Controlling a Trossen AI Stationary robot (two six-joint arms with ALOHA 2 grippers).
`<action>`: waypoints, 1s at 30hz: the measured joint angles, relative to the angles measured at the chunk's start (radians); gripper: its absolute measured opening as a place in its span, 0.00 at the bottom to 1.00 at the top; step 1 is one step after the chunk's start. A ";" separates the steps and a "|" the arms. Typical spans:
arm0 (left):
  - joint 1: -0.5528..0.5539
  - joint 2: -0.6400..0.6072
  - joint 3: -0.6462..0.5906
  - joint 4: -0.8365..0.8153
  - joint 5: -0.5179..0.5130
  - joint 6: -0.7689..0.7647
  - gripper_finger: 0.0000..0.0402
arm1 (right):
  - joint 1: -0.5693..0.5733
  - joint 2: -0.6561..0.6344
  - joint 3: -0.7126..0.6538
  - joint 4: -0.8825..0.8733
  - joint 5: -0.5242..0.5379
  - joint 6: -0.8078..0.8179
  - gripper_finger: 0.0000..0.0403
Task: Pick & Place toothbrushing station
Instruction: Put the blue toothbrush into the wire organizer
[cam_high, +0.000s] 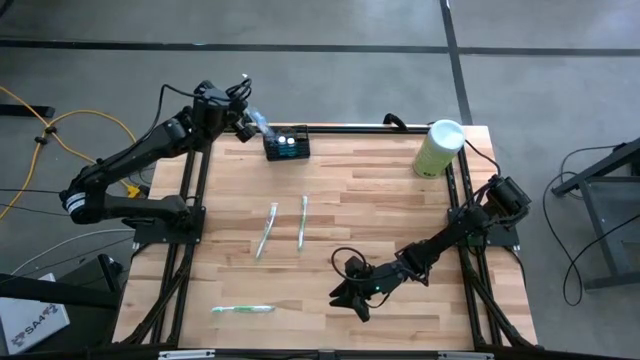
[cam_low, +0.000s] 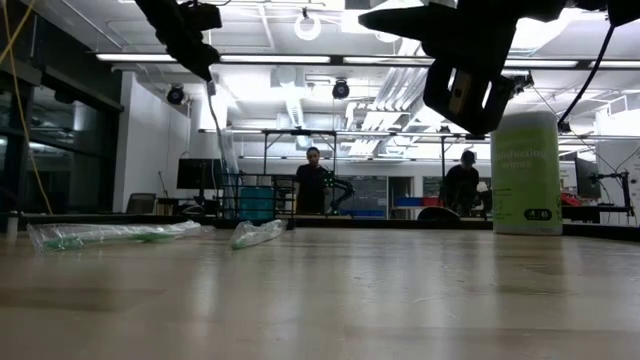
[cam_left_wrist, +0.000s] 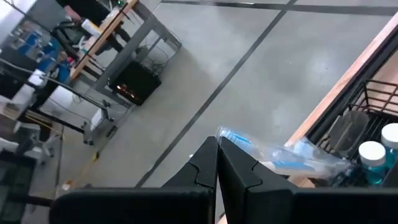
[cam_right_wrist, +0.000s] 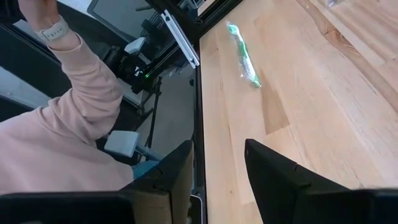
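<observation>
At the far edge of the wooden bench (cam_high: 380, 200) stands the small black slotted toothbrush holder (cam_high: 287, 145); just beside it the left hand (cam_high: 248, 122) is clamped on a clear-wrapped blue toothbrush (cam_left_wrist: 273, 154). Right hand (cam_high: 352, 296), fingers apart, hangs over the near side.

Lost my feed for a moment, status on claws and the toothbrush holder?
Left claw shut on a wrapped blue toothbrush, above the black holder. Right claw open, empty, near front edge. Nothing blocking the holder.
</observation>
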 joint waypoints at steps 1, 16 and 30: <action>0.000 0.000 0.000 0.003 -0.001 0.011 0.00 | 0.000 0.000 0.000 0.000 0.000 0.000 0.34; 0.000 0.071 0.000 0.030 -0.023 0.026 0.00 | 0.001 0.000 0.000 0.000 0.000 0.000 0.34; 0.000 0.099 0.000 0.133 -0.116 0.086 0.00 | 0.003 0.000 0.000 0.000 0.000 0.001 0.34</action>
